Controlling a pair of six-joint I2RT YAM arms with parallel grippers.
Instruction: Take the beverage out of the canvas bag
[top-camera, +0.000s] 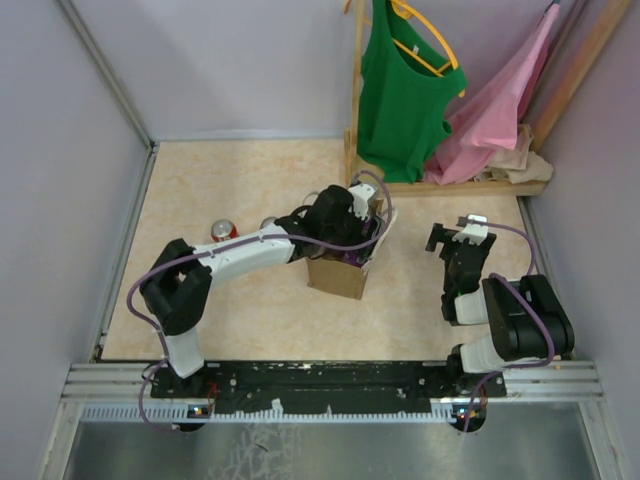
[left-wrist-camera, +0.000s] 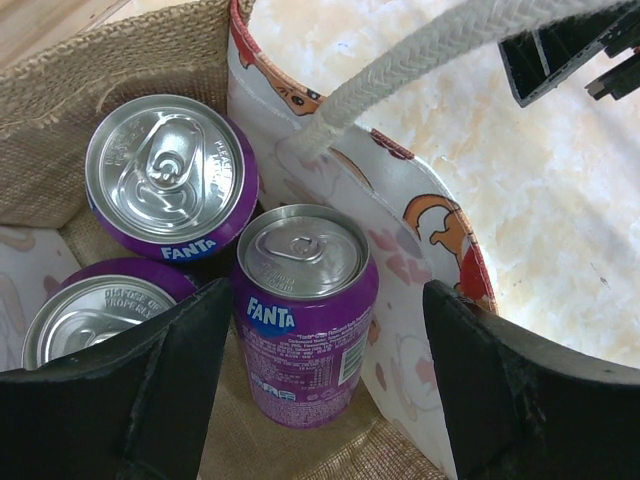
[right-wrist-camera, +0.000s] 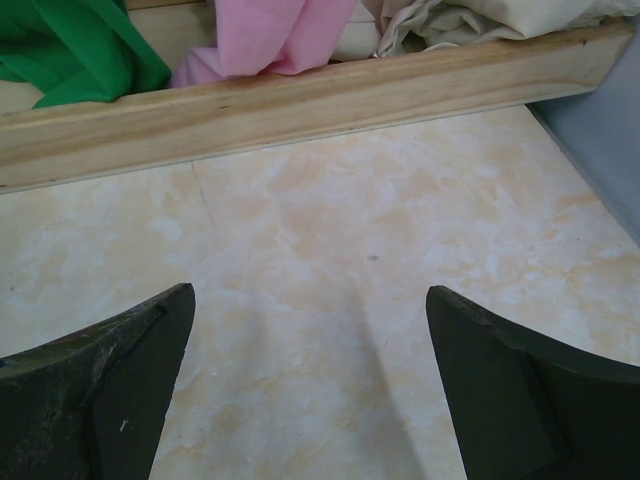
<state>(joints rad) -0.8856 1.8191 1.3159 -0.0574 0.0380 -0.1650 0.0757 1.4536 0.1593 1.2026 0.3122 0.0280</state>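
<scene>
Inside the bag (top-camera: 335, 275), which stands upright near the middle of the counter (top-camera: 250, 170), three purple Fanta cans stand on end. The left claw (left-wrist-camera: 328, 300) hangs over the bag's mouth with its fingers spread and straddles the nearest can (left-wrist-camera: 300, 340). The left finger sits just beside that can, and a gap shows on the right. The second can (left-wrist-camera: 170, 170) is at 11 o'clock of the first and the third can (left-wrist-camera: 85, 320) at 9 o'clock. A white handle (left-wrist-camera: 400, 70) arches above them. At 9 o'clock of the bag, a red can (top-camera: 223, 230) stands on the counter. The right claw (right-wrist-camera: 310, 330), at 3 o'clock of the bag, is spread wide over bare counter, pinching nothing, near a wooden rail (right-wrist-camera: 300, 110).
</scene>
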